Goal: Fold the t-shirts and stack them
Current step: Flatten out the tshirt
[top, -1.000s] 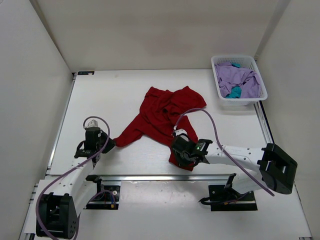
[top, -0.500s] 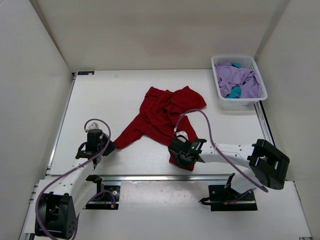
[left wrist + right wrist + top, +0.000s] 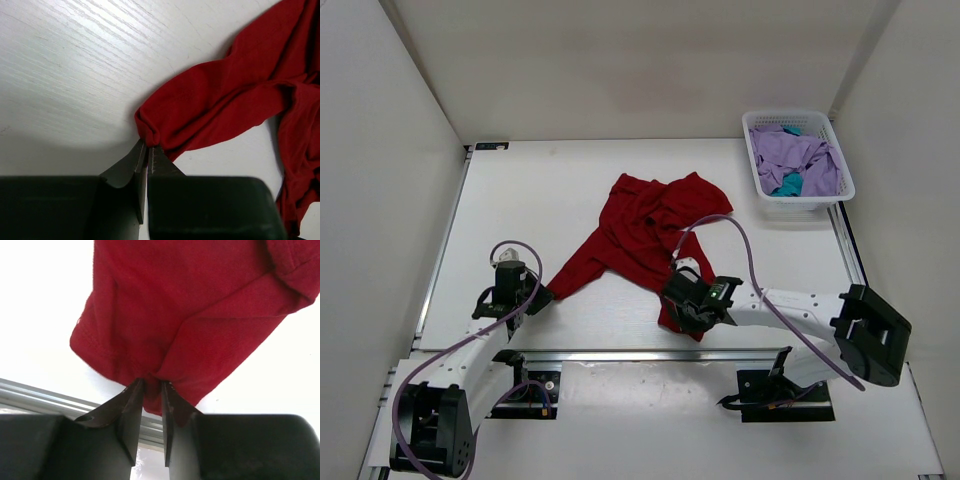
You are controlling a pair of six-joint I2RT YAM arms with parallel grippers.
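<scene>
The deep red t-shirt [image 3: 645,235] lies crumpled in the middle of the table, one sleeve trailing toward the left arm. My left gripper [image 3: 542,296] is shut on that sleeve's tip; in the left wrist view the red t-shirt [image 3: 235,95] bunches right at the left gripper [image 3: 148,145]. My right gripper [image 3: 678,312] is at the shirt's near hem. The right wrist view shows a fold of the red t-shirt [image 3: 190,315] pinched between the jaws of the right gripper [image 3: 152,385]. The lavender t-shirt [image 3: 790,150] and the teal t-shirt [image 3: 788,185] lie in the basket.
The white mesh basket [image 3: 800,206] stands at the back right, near the right wall. A metal rail [image 3: 620,355] runs along the table's near edge, just in front of the right gripper; it shows as the metal rail [image 3: 40,397] in the right wrist view. Walls close in three sides.
The right gripper's jaws have closed in on the red shirt's near hem. The left gripper has shifted slightly toward the near edge, still at the sleeve tip.
</scene>
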